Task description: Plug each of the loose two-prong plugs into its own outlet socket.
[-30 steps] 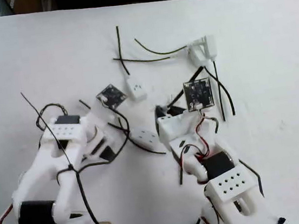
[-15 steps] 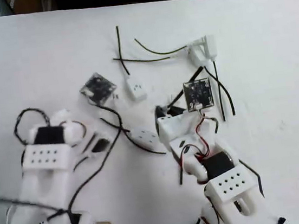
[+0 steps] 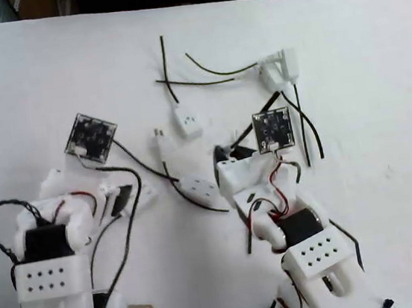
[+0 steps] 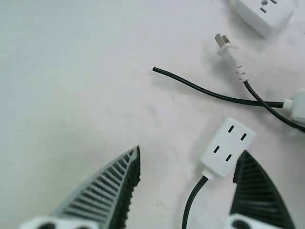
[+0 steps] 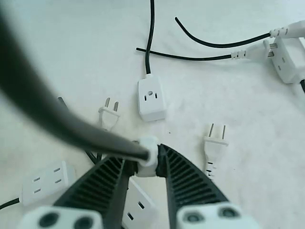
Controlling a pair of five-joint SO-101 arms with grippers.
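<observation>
High view: left arm [image 3: 49, 274] at 7 o'clock of the table [image 3: 31, 78], right arm [image 3: 320, 253] at 5 o'clock. The middle outlet block [image 3: 199, 187] lies between their heads, with a loose two-prong plug [image 3: 160, 135] at 11 o'clock from it and a grounded outlet [image 3: 187, 120] at 12 o'clock. Left wrist view: left gripper [image 4: 190, 150] released, jaws wide; twin-socket block [image 4: 227, 144] on a black cord, slots up, just beside one finger. Right wrist view: right gripper [image 5: 146, 160] clenched on a white plug body [image 5: 148, 143], prongs hidden; a second loose plug [image 5: 215, 141] lies near. In the high view the fingertips and the held plug's cord show. Step judged: taking the white plug body to a socket. The next move calls for squaring the prongs to a free pair of slots and pressing straight in, the block perhaps steadied by the left gripper.
</observation>
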